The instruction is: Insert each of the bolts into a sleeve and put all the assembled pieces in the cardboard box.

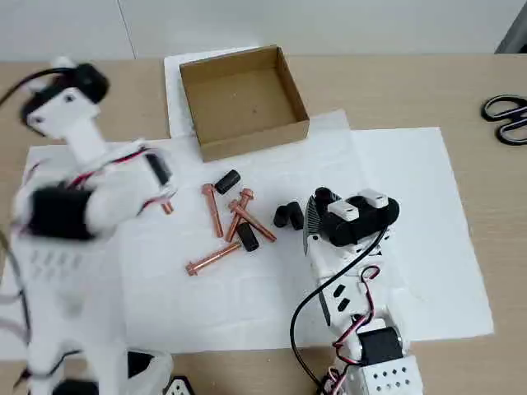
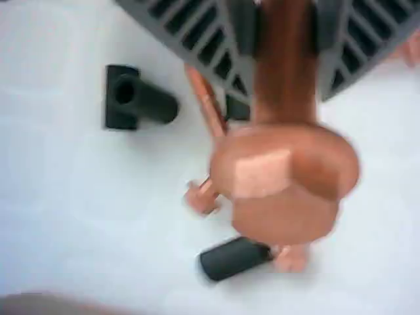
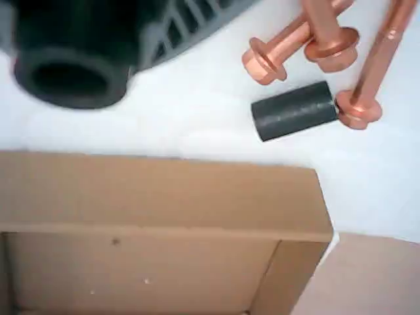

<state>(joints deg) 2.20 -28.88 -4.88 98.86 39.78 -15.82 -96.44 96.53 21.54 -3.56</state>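
Bolt meets sleeve.
My left gripper point(image 2: 285, 75) pinches a bolt point(image 2: 285, 177), and my right gripper point(image 3: 98, 33) hugs a sleeve point(image 3: 71, 69). I should line them up straight, then push slowly.

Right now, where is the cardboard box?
In the high view, the cardboard box sits open at the far middle of the table, just beyond the black sleeve and the loose copper bolts.

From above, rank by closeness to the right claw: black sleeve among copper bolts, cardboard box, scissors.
From the right gripper:
1. Black plastic sleeve among the bolts, on its left.
2. Open brown cardboard box, at the back.
3. Black-handled scissors, far edge.
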